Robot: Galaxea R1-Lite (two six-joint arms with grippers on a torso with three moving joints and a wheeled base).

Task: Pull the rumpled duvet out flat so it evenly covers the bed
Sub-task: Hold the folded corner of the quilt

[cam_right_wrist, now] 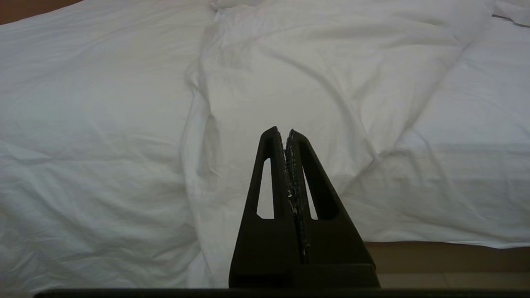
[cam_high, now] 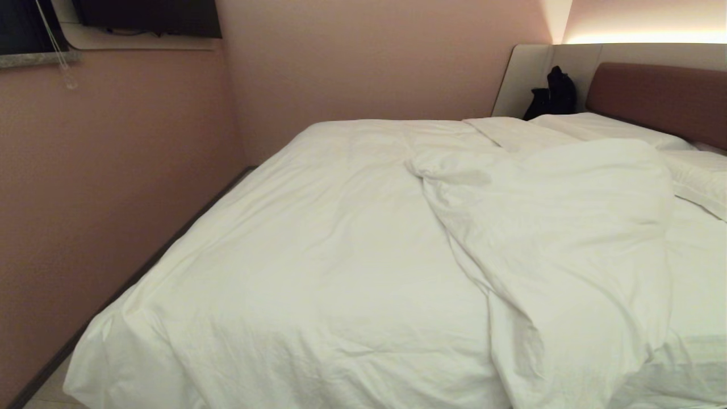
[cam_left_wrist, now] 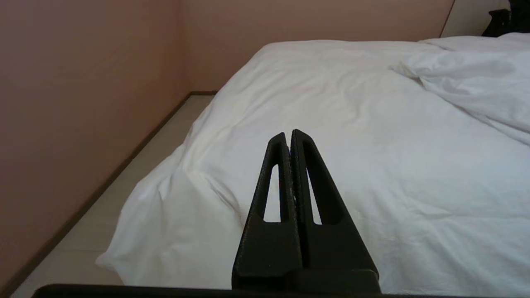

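White duvet lies smooth on the bed's left half, but its right part is folded back in a thick flap, baring the sheet near the pillows. Task barely begun: flap needs pulling out. Left gripper & right gripper hover above the duvet w/ fingers pressed together, holding nothing; right one faces the fold.
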